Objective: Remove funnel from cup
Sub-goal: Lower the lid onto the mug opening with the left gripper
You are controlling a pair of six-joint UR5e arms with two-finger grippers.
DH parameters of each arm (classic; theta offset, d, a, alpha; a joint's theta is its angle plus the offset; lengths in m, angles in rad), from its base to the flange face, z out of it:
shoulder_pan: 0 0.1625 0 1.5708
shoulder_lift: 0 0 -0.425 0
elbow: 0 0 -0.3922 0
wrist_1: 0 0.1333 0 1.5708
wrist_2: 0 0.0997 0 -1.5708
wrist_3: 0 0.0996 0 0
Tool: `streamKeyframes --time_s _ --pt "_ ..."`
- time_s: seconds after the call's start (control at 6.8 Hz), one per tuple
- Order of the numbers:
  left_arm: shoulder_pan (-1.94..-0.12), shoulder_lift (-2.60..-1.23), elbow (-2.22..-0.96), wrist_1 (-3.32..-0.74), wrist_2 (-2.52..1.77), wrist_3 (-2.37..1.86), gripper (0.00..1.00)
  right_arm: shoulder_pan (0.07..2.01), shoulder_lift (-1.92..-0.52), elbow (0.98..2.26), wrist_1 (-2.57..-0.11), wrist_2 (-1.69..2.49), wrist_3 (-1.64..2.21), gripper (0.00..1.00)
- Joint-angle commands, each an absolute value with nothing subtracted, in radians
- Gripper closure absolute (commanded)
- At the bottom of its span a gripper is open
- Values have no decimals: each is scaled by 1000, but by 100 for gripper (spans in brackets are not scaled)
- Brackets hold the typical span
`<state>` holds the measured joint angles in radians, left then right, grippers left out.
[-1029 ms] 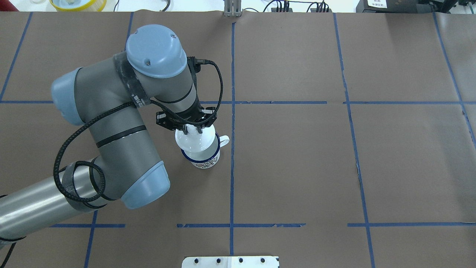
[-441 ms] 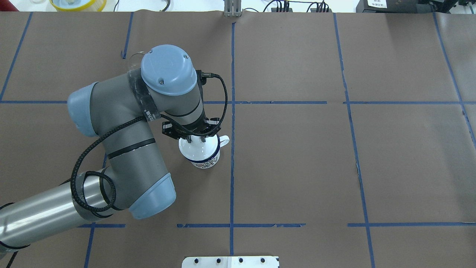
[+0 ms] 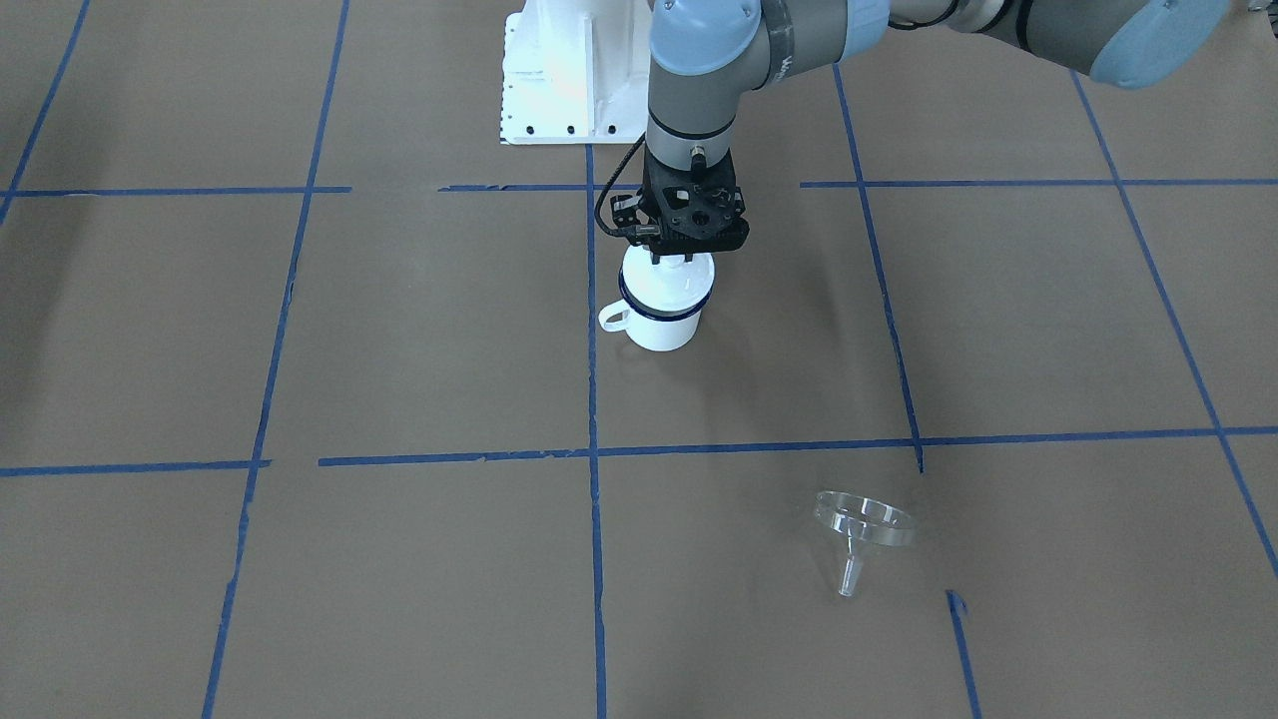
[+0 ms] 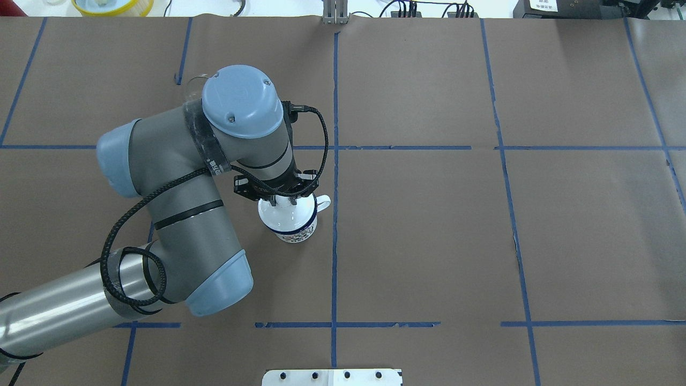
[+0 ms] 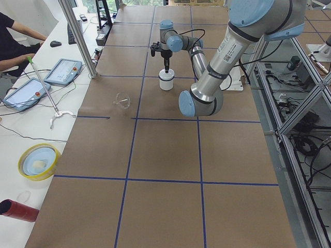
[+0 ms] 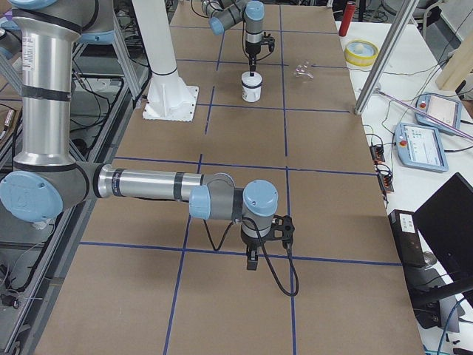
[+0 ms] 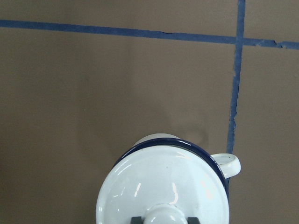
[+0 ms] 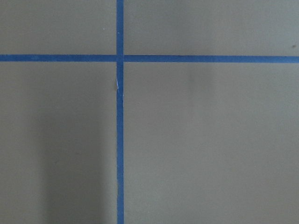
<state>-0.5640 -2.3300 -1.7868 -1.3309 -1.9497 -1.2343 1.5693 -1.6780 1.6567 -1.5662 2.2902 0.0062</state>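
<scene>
The cup (image 3: pixel 659 328), a white enamel mug with a dark blue rim, stands near the table's middle, its handle toward the robot's right. A white knobbed lid (image 3: pixel 667 283) sits on top of it. My left gripper (image 3: pixel 671 262) points straight down, shut on the lid's knob. In the left wrist view the lid (image 7: pixel 163 182) covers the cup (image 7: pixel 224 164) and both fingers flank the knob. The clear funnel (image 3: pixel 864 527) lies on the table, far from the cup, spout toward the operators' side. In the overhead view the arm half hides the funnel (image 4: pixel 194 83). My right gripper (image 6: pixel 251 260) hangs over bare table; I cannot tell its state.
Brown paper with blue tape lines (image 4: pixel 335 252) covers the table. The robot's white base plate (image 3: pixel 569 75) is behind the cup. A yellow-rimmed bowl (image 5: pixel 37 161), tablets (image 5: pixel 63 71) and an operator's arm (image 5: pixel 23 30) lie beyond the far table edge.
The left arm has swung toward the robot, uncovering part of the funnel. The lid has come down from a tilted, raised pose onto the cup. Nothing has moved in the last 0.4 s.
</scene>
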Motion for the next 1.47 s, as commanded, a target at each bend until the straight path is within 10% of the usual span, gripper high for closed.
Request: streamKeyframes --time_s 0.0,0.44,0.59,0.74,1.32 --pt "-558 -2330 -1784 -1336 -1950 -1235 100 1569 -1678 1657 -1566 2290 6 0" --pt "-557 -2329 -1782 -1341 -1950 -1235 100 1569 -1678 1657 -1566 2290 6 0" --pt "-557 -2326 -1781 -1344 -1950 -1235 62 1569 -1677 1657 -1566 2290 6 0" --pt "-557 -2322 -1784 -1342 -1950 -1232 1 1569 -1677 1657 -1566 2290 6 0" --pt "-558 -2310 -1818 -1342 -1947 -1227 0 1569 -1678 1657 -1566 2290 6 0"
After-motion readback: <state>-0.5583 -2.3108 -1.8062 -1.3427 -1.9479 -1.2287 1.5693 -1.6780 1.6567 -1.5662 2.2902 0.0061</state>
